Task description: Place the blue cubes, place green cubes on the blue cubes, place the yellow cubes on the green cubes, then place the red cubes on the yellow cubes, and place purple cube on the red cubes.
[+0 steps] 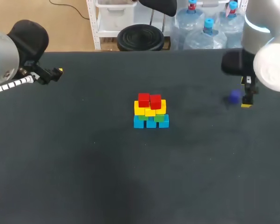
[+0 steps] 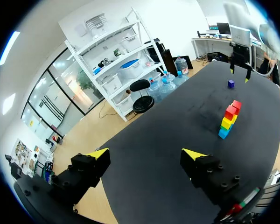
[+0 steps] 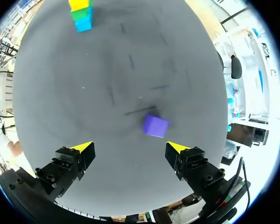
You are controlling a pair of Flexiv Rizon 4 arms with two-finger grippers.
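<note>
No writing can be read on the cubes. The right gripper (image 3: 130, 148) stands with its fingers wide apart and holds nothing. The purple cube (image 3: 156, 125) lies on the table (image 1: 84, 163) just ahead of these fingers, not touched, at the right side. The left gripper (image 2: 147, 154) is also spread wide and empty, at the far left. In the middle stands the stack: blue cubes (image 1: 151, 122) at the bottom, then green cubes (image 1: 159, 117), yellow cubes (image 1: 150, 109) and red cubes (image 1: 149, 100) on top.

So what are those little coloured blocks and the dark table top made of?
The blocks look like painted wood or hard plastic: even matte colour, sharp square edges. The table top seems a dull black mat or cloth: no shine, faint scuffs.
</note>
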